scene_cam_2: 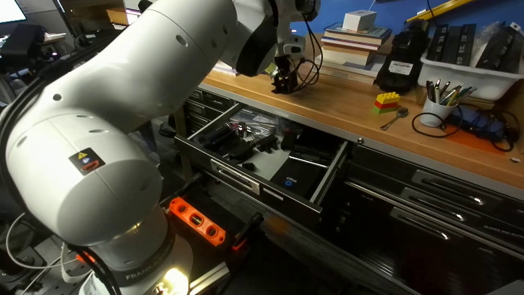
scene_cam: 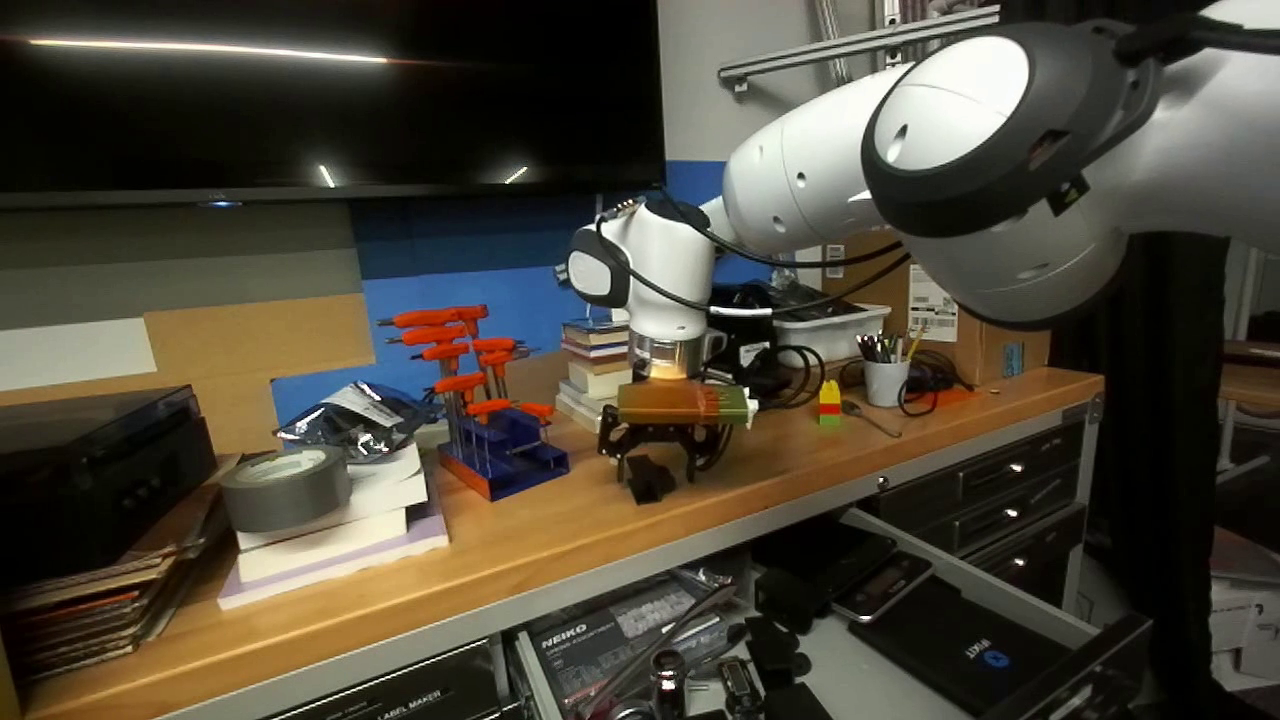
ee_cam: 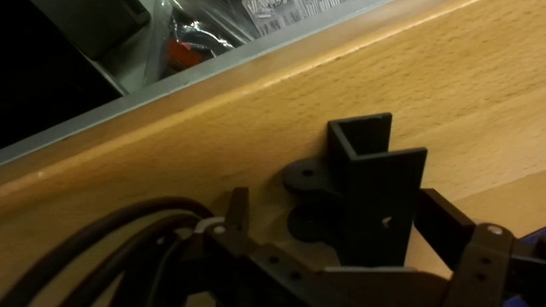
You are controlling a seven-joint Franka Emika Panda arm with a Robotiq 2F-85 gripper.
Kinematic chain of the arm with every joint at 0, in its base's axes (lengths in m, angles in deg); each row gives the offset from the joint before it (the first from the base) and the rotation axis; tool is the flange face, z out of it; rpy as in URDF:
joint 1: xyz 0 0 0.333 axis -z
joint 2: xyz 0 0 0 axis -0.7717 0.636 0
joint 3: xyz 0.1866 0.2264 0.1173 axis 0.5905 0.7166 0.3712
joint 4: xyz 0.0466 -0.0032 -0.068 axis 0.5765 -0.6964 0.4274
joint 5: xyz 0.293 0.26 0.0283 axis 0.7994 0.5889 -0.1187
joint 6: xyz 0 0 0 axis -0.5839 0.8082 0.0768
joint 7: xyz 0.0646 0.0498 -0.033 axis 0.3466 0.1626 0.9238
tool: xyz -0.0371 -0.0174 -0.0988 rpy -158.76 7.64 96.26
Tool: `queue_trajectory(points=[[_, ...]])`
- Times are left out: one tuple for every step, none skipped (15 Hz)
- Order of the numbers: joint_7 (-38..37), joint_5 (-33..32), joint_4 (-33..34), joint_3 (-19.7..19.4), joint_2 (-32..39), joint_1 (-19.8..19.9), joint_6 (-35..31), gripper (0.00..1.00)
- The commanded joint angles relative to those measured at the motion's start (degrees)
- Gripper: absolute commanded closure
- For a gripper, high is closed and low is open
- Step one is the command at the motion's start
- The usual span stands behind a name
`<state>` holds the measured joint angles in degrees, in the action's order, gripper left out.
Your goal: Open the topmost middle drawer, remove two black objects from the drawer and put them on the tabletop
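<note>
The topmost middle drawer (scene_cam: 1085,665) (scene_cam_2: 290,203) is pulled open in both exterior views. A black bracket-like object (scene_cam: 652,482) (ee_cam: 375,204) with rounded ears stands on the wooden tabletop (scene_cam: 540,545) (ee_cam: 179,157). My gripper (scene_cam: 657,468) (scene_cam_2: 284,84) (ee_cam: 337,207) is open and low over the tabletop, with a finger on each side of this object. The right finger is close to its wall in the wrist view; a gap shows at the left finger. Several other black pieces (scene_cam: 770,645) (scene_cam_2: 267,143) lie in the drawer; I cannot tell which is the second black object.
A blue stand of orange-handled hex keys (scene_cam: 505,455) stands beside the gripper. Duct tape (scene_cam: 287,487) lies on books at the left. A stack of books (scene_cam_2: 348,55), a toy brick block (scene_cam_2: 386,102), a spoon (scene_cam_2: 395,119) and a pen cup (scene_cam_2: 436,112) are also on the tabletop.
</note>
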<state>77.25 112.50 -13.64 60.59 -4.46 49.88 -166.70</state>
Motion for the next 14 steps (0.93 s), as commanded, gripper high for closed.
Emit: queue_trajectory(points=[[-0.13, -0.75, 2.25, -0.30, -2.02, -0.68, -1.83, 0.00], [-0.37, -0.86, 1.84, -0.46, -2.85, -0.61, -1.65, 0.00], [-0.92, -0.82, 0.34, -0.93, -4.53, -0.33, -0.97, 0.00], [-1.14, -0.82, -0.24, -1.09, -5.68, -0.16, -0.99, 0.00], [-1.47, -0.66, -0.89, -1.39, -7.02, 0.01, -1.52, 0.00], [-1.58, -0.29, -1.75, -1.65, -8.28, 0.34, -2.00, 0.00], [-2.36, 1.30, -7.93, -3.01, -11.99, 1.81, -0.19, 0.00], [-2.46, 1.80, -9.83, -3.62, -13.60, 2.27, -0.23, 0.00], [-2.11, 4.22, -13.63, -5.99, -16.27, 2.76, -0.21, 0.00], [-3.14, 1.24, -15.77, -3.12, -16.15, 4.50, -0.21, 0.00], [-3.05, 1.42, -18.59, -3.51, -16.58, 5.49, -0.20, 0.00], [-3.56, 1.36, -21.55, -3.52, -17.53, 6.48, -0.19, 0.00], [-2.70, 1.36, -24.58, -1.97, -17.58, 8.58, -0.18, 0.00], [-2.27, 1.36, -27.76, -0.46, -18.55, 10.52, -0.50, 0.00]])
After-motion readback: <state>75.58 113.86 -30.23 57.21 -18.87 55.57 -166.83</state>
